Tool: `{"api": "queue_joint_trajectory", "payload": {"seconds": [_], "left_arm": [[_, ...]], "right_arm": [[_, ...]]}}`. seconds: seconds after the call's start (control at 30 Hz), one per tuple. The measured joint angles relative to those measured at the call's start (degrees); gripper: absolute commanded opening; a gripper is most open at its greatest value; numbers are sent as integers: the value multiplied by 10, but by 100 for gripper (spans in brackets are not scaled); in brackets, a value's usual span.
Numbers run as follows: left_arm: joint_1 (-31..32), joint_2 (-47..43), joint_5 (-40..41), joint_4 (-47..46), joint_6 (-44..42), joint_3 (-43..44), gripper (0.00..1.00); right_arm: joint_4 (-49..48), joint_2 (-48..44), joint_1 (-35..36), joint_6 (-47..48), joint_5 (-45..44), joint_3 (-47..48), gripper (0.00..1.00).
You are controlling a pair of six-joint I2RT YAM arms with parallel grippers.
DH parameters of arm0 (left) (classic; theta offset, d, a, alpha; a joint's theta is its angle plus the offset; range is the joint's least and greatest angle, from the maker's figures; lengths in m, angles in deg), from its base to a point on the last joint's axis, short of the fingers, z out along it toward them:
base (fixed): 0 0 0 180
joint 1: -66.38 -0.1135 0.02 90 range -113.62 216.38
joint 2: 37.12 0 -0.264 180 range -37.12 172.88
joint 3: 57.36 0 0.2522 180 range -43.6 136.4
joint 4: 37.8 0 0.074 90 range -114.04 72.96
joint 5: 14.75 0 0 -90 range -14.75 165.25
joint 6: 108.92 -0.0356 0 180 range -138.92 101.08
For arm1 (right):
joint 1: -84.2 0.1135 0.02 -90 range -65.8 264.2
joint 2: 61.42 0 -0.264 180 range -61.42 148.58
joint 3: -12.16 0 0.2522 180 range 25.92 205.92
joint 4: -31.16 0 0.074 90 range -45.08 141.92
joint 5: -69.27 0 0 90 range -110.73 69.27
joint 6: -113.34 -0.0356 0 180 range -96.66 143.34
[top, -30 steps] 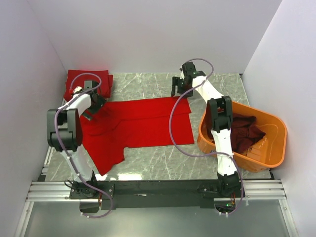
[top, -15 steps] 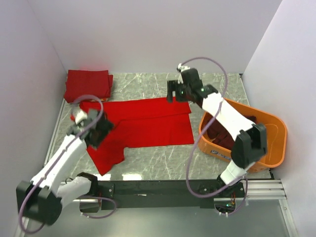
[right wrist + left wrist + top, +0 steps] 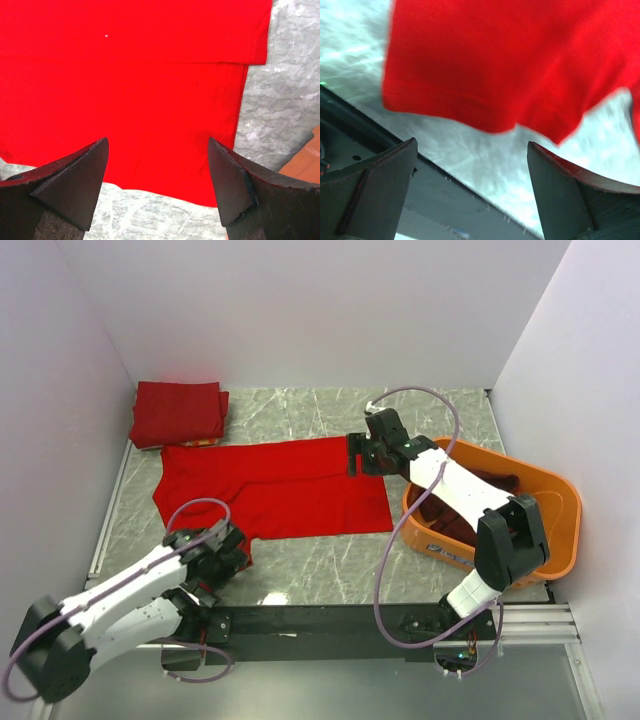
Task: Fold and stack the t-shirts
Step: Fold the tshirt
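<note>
Folding judged under way on red t-shirt (image 3: 280, 490) spread mid-frame; left hand (image 3: 228, 548) and right hand (image 3: 358, 458) wide open, empty; edges to be gripped next

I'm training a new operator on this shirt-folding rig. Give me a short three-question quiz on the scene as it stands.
1. True or false: the left gripper and the right gripper are both open, holding nothing.
2. Where is the folded red pile? A) far left corner of the table B) in the tub C) beside the right arm's base
3. What lies in the orange tub?
Key: 1 true; 2 A; 3 a dark maroon shirt.
</note>
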Motion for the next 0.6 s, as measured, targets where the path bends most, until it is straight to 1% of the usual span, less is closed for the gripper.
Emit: {"api": "queue_joint_trajectory", "payload": {"seconds": [0.13,0.2,0.23,0.33,0.47,0.6], "left_arm": [[1,75,36,19,40,31,90],[1,97,52,22,58,42,83],[1,107,59,19,64,43,77],[1,123,70,15,80,42,67],[-1,132,83,4,97,37,63],[-16,141,90,-7,97,29,63]], "right_arm": [[-6,-12,0,-2,-2,-5,86],[-7,-19,0,-2,-2,-12,86],[-8,-24,0,-2,-3,-17,86],[-10,-37,1,-3,-3,-37,86],[-10,-57,8,-2,-6,-66,86],[-5,-80,41,6,-15,-92,86]]}}
